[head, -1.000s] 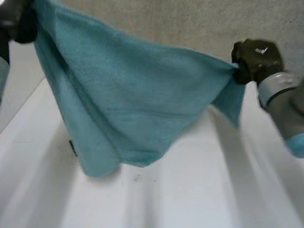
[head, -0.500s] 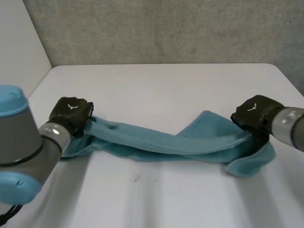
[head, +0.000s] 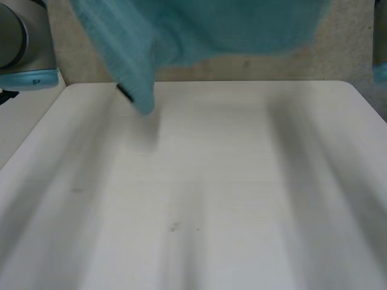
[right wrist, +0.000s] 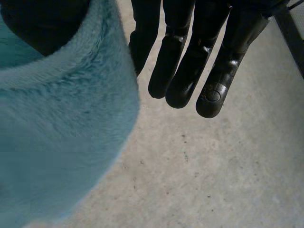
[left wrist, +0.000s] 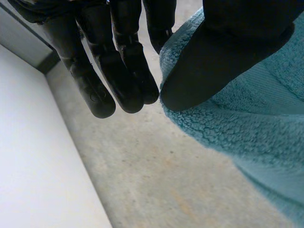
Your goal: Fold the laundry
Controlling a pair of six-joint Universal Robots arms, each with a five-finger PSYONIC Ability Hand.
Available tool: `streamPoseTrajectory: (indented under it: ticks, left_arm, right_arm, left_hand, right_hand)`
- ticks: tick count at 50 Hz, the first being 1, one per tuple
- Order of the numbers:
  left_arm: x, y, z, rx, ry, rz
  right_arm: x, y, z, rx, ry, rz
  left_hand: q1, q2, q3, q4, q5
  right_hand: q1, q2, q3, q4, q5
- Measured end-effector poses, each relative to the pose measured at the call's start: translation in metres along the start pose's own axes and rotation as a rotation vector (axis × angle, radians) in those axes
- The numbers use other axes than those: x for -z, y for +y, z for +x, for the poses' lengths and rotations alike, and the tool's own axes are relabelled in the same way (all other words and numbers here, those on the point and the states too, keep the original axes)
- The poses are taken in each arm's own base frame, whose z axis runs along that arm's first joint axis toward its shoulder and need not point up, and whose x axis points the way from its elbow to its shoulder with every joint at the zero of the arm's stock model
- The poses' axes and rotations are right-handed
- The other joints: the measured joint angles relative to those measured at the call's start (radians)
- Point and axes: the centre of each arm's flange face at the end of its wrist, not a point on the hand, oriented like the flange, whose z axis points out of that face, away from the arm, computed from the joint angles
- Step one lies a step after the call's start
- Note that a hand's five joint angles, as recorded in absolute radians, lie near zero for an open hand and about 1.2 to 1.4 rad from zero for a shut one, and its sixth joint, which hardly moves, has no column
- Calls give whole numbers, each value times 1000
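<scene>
Hanging off both hands, the teal towel (head: 199,27) is up at the far side of the head view, well clear of the white table (head: 211,193). No part of it touches the tabletop. One bunched fold drops lowest on the left-arm side, with a small black tag (head: 124,92) at its edge. Left arm (head: 24,42) sits at that side, grey joint with a light-blue cap; a sliver of the right arm (head: 381,36) shows at the opposite edge. Left hand (left wrist: 121,61), in its wrist view: the thumb is pressed onto the towel's edge, clamping it against the nearest finger, while the other fingers are straight, close together and free of cloth. Right hand (right wrist: 183,71), in its wrist view, has the same grip: the towel runs between thumb and nearest finger, the thumb is partly hidden behind the pile, and the remaining fingers are straight, side by side and off the fabric. Can't tell which corner or edge each hand has. Behind the towel is a grey concrete-looking wall (head: 338,60).
</scene>
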Motion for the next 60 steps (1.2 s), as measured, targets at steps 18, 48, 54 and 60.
streamPoseTrajectory:
  ticks: [18,48,54,60]
  left_arm:
    - [201,114,24,-25,279,-653]
    - [261,44,-10,-61,496,-970]
    - [238,45,-2,-76,601,-851]
    - [228,65,8,-167,754,-769]
  right_arm:
    - [171,111,-102,-5,-627,-526]
    - [224,115,-99,-114,-723,-683]
    - [225,116,-100,-113,-722,-678]
    - [228,117,-102,-112,-727,-679]
  left_hand:
    - [8,0,0,0,0]
    - [-948,-984,-981,-983,-967]
    - [-958,-990,-986,-989,-972]
    - [-958,-990,-986,-988,-972]
  right_hand:
    - [0,0,3,0,5]
    - [0,0,3,0,7]
    - [0,0,3,0,7]
    - [0,0,3,0,7]
